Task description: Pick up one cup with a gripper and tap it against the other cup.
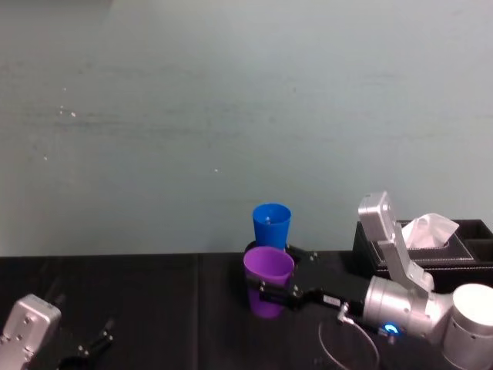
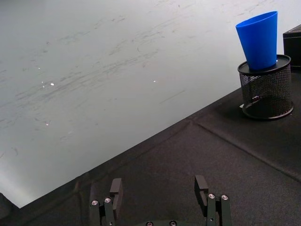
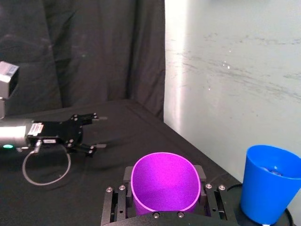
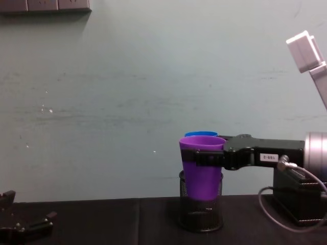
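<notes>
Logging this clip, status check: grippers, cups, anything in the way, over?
Right gripper shut on purple cup, raised. Left gripper open, parked low left. Blue cup upright on mesh pen holder, gap to purple cup. Nothing between.

The purple cup [image 1: 268,266] and the bright blue cup [image 1: 271,223] are showing plain walls; the pen holder [image 2: 265,89] is showing black mesh
</notes>
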Tool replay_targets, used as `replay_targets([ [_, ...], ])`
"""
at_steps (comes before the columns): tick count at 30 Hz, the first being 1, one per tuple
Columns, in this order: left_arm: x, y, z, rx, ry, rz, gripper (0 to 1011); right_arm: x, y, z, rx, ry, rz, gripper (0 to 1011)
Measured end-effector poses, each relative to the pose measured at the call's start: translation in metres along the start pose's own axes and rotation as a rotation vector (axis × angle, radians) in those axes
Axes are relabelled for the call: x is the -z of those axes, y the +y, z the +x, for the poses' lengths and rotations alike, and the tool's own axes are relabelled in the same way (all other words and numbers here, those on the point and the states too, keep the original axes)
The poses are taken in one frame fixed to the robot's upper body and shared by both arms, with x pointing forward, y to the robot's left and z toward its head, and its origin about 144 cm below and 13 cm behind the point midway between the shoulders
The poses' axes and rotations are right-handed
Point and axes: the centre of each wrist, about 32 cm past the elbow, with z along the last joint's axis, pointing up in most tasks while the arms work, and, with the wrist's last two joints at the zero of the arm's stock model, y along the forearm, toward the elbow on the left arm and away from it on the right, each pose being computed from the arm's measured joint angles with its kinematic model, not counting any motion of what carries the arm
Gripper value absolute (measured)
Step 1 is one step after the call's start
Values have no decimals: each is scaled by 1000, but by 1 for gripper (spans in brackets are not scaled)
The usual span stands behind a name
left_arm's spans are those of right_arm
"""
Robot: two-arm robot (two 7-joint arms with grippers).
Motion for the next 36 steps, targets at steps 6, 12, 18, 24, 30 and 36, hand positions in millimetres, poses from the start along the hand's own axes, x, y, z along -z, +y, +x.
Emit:
replay_targets([
  [6,0,0,0,0,0,0,1000,2,-9,-12,-20,-12,-6,754],
  [12,0,0,0,0,0,0,1000,8,-21,-23,-30,-20,-21,754],
  [18,0,0,0,0,0,0,1000,17,-31,-31,-37,-19,-28,754],
  [24,0,0,0,0,0,0,1000,32,-37,-36,-61,-31,-22,754],
  [30,0,0,0,0,0,0,1000,44,-39,-38,-70,-61,-24,754],
  [36,0,0,0,0,0,0,1000,58,-38,-39,-68,-67,-9,754],
])
